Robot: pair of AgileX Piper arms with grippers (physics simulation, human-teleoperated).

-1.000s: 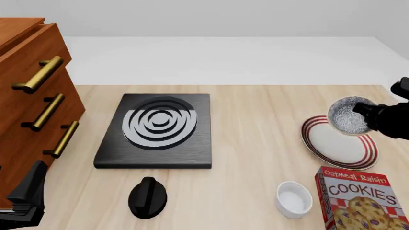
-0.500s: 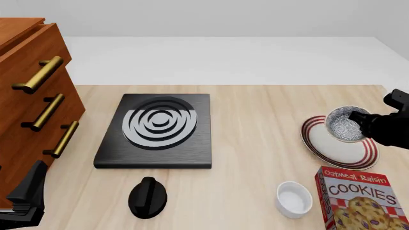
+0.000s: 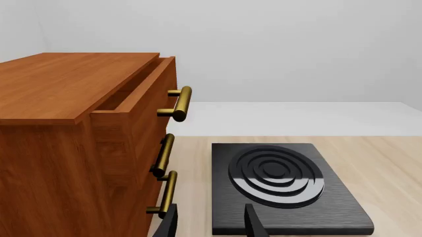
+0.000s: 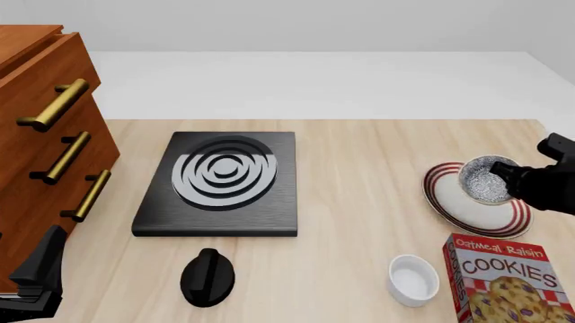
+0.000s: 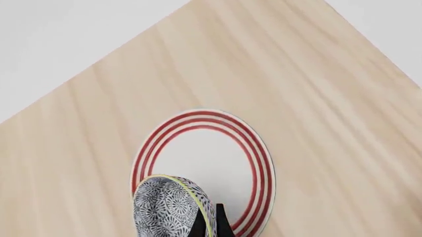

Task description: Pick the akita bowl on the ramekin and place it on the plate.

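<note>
The akita bowl [image 4: 485,180], speckled grey inside, sits low over the far part of the plate [image 4: 467,210]. My right gripper [image 4: 505,177] is shut on its rim from the right. In the right wrist view the bowl's speckled grey inside [image 5: 165,207] shows tilted in front of the red-ringed plate [image 5: 204,158], with one finger [image 5: 221,224] on each side of its rim. Whether the bowl touches the plate I cannot tell. The plain white ramekin [image 4: 413,278] stands empty near the front edge. My left gripper [image 3: 209,228] is open and holds nothing, down at the front left [image 4: 36,279].
A black stove plate [image 4: 223,182] with a separate knob [image 4: 207,276] lies mid-table. A wooden drawer cabinet [image 4: 50,134] with brass handles fills the left side. A cookie box [image 4: 512,279] stands just right of the ramekin, in front of the plate.
My right gripper has come down with the akita bowl, from above the plate's far rim to low over the plate. The left arm has stayed still.
</note>
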